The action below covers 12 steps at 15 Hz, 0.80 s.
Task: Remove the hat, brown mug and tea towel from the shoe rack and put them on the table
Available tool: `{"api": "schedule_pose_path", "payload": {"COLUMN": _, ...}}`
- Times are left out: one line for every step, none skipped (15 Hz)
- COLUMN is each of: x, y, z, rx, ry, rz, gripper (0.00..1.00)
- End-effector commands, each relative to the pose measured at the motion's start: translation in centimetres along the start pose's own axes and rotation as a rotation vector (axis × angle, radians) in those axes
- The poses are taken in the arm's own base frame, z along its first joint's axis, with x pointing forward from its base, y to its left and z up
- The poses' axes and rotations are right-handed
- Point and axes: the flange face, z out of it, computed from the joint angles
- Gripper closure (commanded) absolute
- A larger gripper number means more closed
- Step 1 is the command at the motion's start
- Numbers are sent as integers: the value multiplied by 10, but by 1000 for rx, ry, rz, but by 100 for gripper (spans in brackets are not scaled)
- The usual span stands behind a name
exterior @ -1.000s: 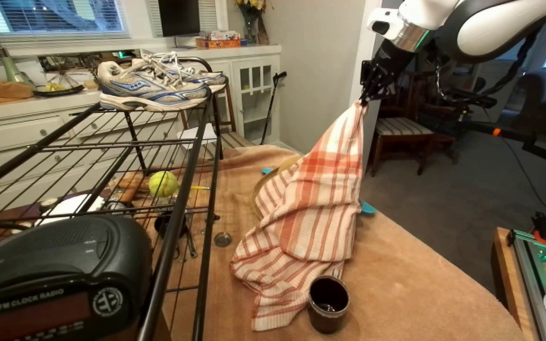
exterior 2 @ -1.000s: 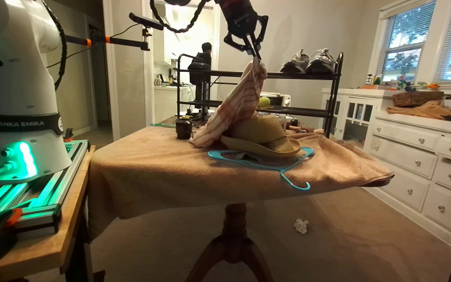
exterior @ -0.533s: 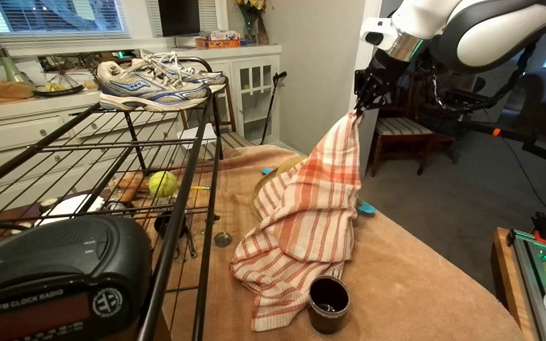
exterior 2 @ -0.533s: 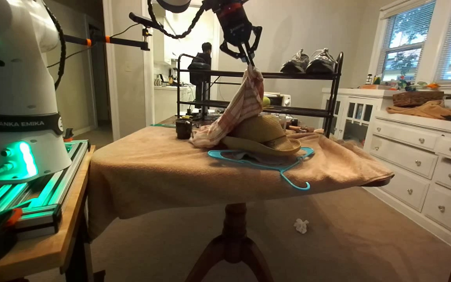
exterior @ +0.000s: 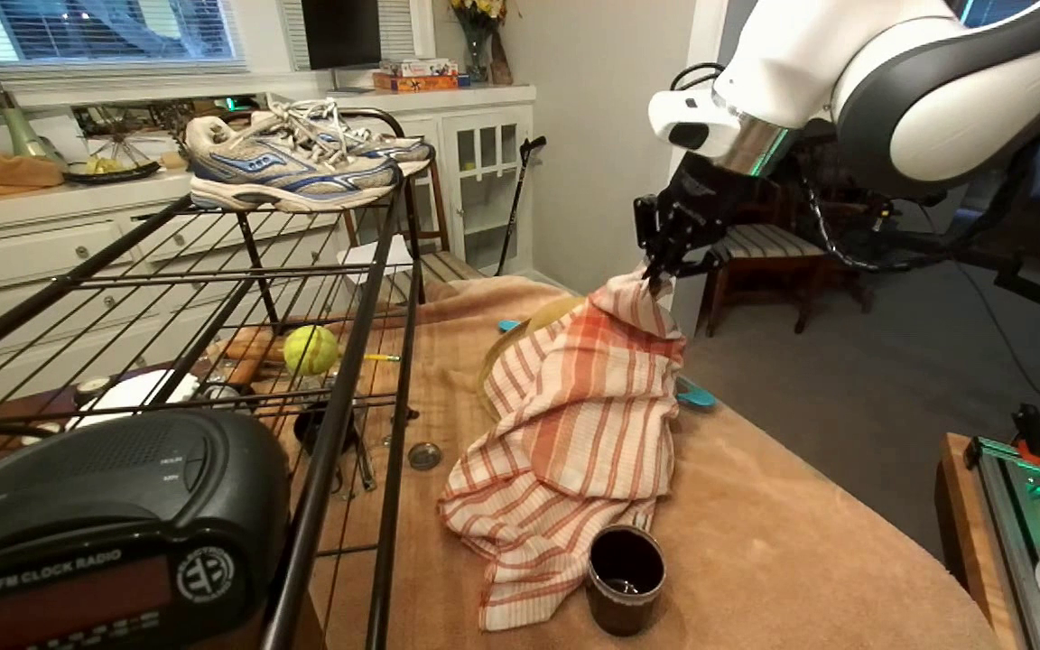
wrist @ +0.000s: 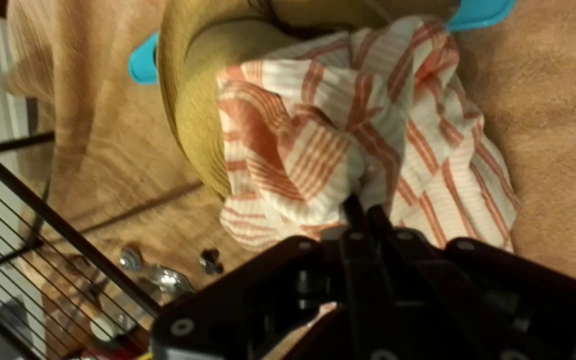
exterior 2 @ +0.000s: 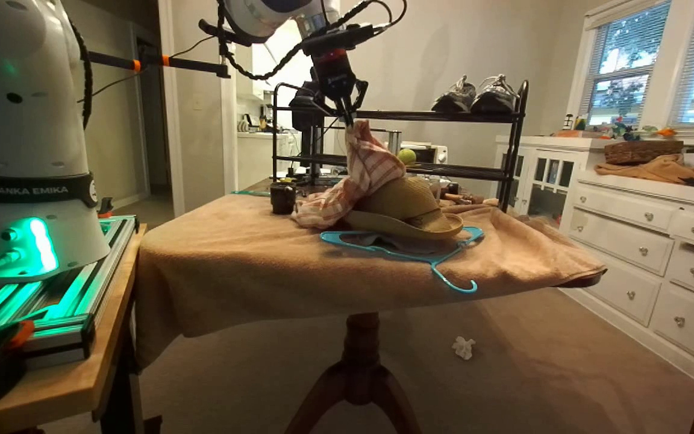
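Nearly done, I'd say: all 3 items are off the shoe rack (exterior 2: 419, 115), which stands off to one side of my claw (exterior: 655, 273). The hat (exterior 2: 406, 200) is on the tan-topped table (exterior: 782, 542), below the claw & a bit past its tips in the wrist view, brim over a blue hanger (exterior 2: 433, 263). The brown mug (exterior: 624, 591) is upright on the table too, well below the claw & off to one side, just beside the loose end of the tea towel (exterior: 583, 424) (touching or not, can't tell). Only the tea towel isn't free yet: I have the claw together, clamped on a pinch of its top, w/ the rest hanging below, partly over the hat, lower end on the table. Left to do, prob: lower that last peak, let go, back off w/o dragging the hat.

Look-wise, the tea towel is orange-rust & cream stripes, ribbed, gathered to a pt at the claw's tips, then bunched in loose folds under them. The hat is golden-tan straw, round crown, curled brim, dark band, partly hidden by the tea towel. The brown mug is v. dark, near-black, w/ a glint inside
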Motion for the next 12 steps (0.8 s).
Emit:
{"api": "schedule_pose_path", "payload": {"x": 37, "y": -21, "z": 4, "rx": 54, "ry": 152, "rz": -98, "gripper": 99}}
{"api": "schedule_pose_path", "payload": {"x": 47, "y": -26, "z": 2, "rx": 76, "ry": 200, "rz": -116, "gripper": 99}}
{"api": "schedule_pose_path", "payload": {"x": 57, "y": -30, "z": 0, "rx": 100, "ry": 252, "rz": -131, "gripper": 99}}
{"api": "schedule_pose_path", "payload": {"x": 66, "y": -34, "z": -3, "rx": 126, "ry": 305, "rz": -141, "gripper": 99}}
{"api": "schedule_pose_path", "payload": {"x": 74, "y": -37, "z": -6, "rx": 144, "ry": 359, "rz": -149, "gripper": 99}}
{"api": "schedule_pose_path", "payload": {"x": 80, "y": -39, "z": -8, "rx": 164, "ry": 412, "rz": -154, "gripper": 99}}
{"api": "schedule_pose_path", "payload": {"x": 85, "y": -41, "z": -7, "rx": 188, "ry": 456, "rz": -156, "gripper": 99}}
{"api": "schedule_pose_path", "payload": {"x": 87, "y": -42, "z": -5, "rx": 199, "ry": 462, "rz": -158, "gripper": 99}}
{"api": "schedule_pose_path", "payload": {"x": 87, "y": -43, "z": 0, "rx": 203, "ry": 457, "rz": -156, "gripper": 99}}
{"api": "schedule_pose_path", "payload": {"x": 86, "y": -45, "z": 6, "rx": 203, "ry": 445, "rz": -161, "gripper": 99}}
{"api": "schedule_pose_path", "payload": {"x": 86, "y": -46, "z": 10, "rx": 204, "ry": 442, "rz": -164, "gripper": 99}}
{"api": "schedule_pose_path", "payload": {"x": 86, "y": -48, "z": 17, "rx": 191, "ry": 430, "rz": -166, "gripper": 99}}
